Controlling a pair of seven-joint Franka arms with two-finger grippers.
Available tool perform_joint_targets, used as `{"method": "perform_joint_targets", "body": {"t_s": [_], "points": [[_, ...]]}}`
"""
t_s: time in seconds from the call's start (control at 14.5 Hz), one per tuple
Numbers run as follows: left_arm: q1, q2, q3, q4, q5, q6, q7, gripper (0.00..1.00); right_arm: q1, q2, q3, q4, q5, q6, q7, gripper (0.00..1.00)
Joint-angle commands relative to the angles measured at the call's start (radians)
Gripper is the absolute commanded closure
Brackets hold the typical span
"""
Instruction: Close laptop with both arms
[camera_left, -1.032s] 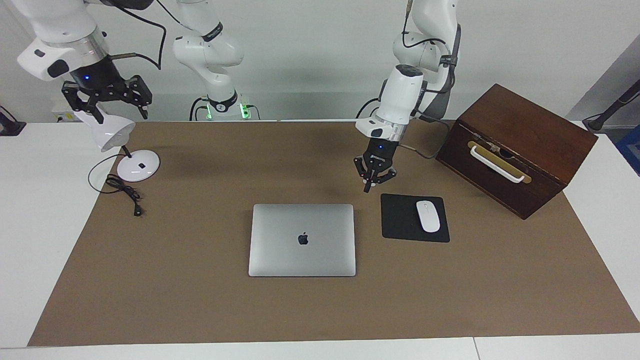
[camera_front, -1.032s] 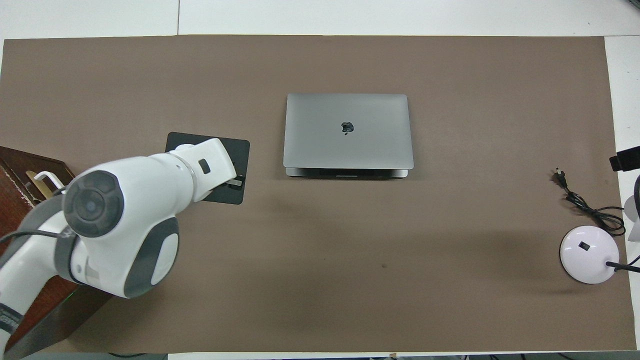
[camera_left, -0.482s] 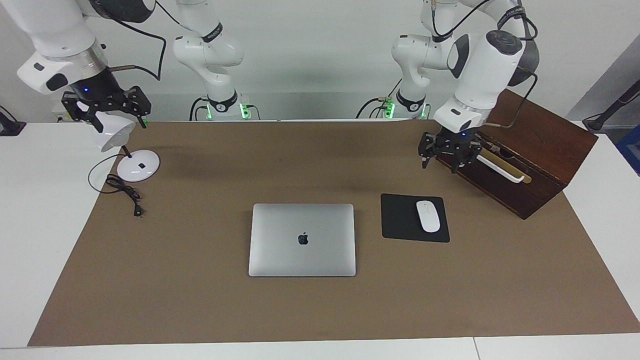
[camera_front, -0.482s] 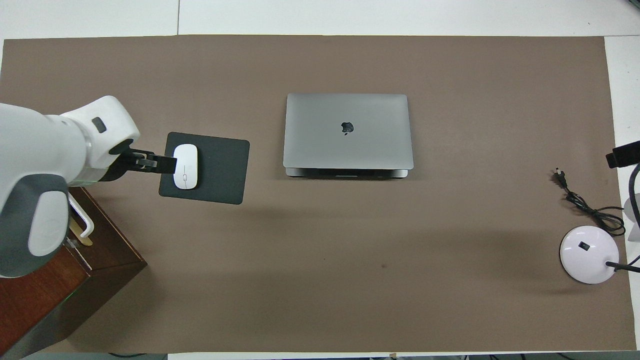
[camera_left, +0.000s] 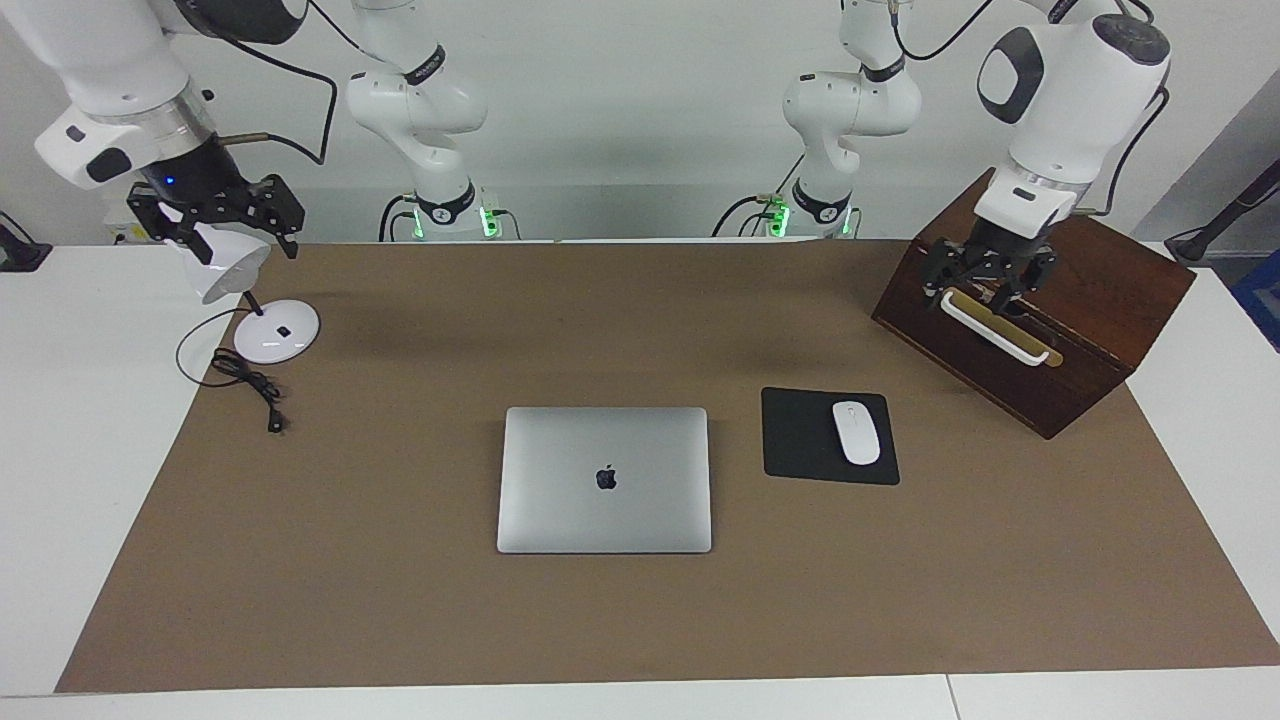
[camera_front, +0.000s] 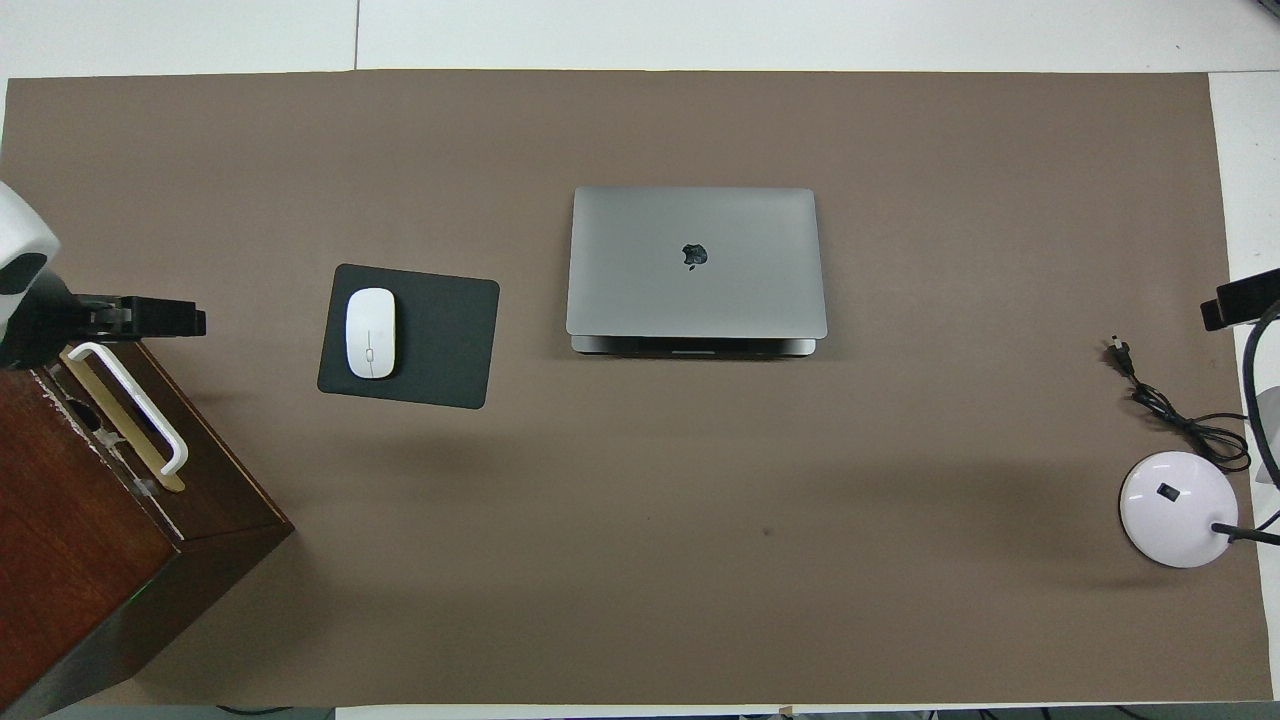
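The silver-grey laptop (camera_left: 604, 480) lies on the brown mat in the middle of the table, its lid down flat and the apple logo up; it also shows in the overhead view (camera_front: 695, 262). No gripper touches it. My left gripper (camera_left: 985, 292) hangs over the wooden box's handle at the left arm's end, fingers spread, holding nothing; in the overhead view (camera_front: 190, 322) it shows with part of the wrist. My right gripper (camera_left: 218, 232) is up over the white lamp's head at the right arm's end, fingers spread and empty.
A black mouse pad (camera_left: 800, 440) with a white mouse (camera_left: 856, 432) lies beside the laptop toward the left arm's end. A dark wooden box (camera_left: 1090, 270) with a white handle stands there. A white desk lamp (camera_left: 277, 332) and its cable (camera_left: 250, 385) are at the right arm's end.
My left gripper has swung up and away from beside the mouse pad to over the wooden box. My right gripper has barely moved. The laptop has not moved.
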Motion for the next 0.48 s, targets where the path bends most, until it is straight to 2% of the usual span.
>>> {"method": "perform_joint_targets", "body": {"t_s": [0.0,0.07,0.21,0.41], "points": [[0.022,-0.021,-0.009,0.021,0.010,-0.032,-0.003,0.00,-0.018,-0.013,0.011,-0.017,0.021,0.000,0.020,0.00],[0.024,-0.019,-0.009,0.042,0.010,-0.064,-0.002,0.00,-0.018,-0.019,0.011,-0.024,0.021,0.000,0.020,0.00],[0.041,-0.008,-0.018,0.114,0.090,-0.164,0.005,0.00,-0.018,-0.025,0.011,-0.043,0.021,0.011,0.021,0.00],[0.039,-0.005,-0.012,0.144,0.115,-0.225,0.066,0.00,-0.020,-0.034,0.011,-0.064,0.023,0.020,0.021,0.00]]}}
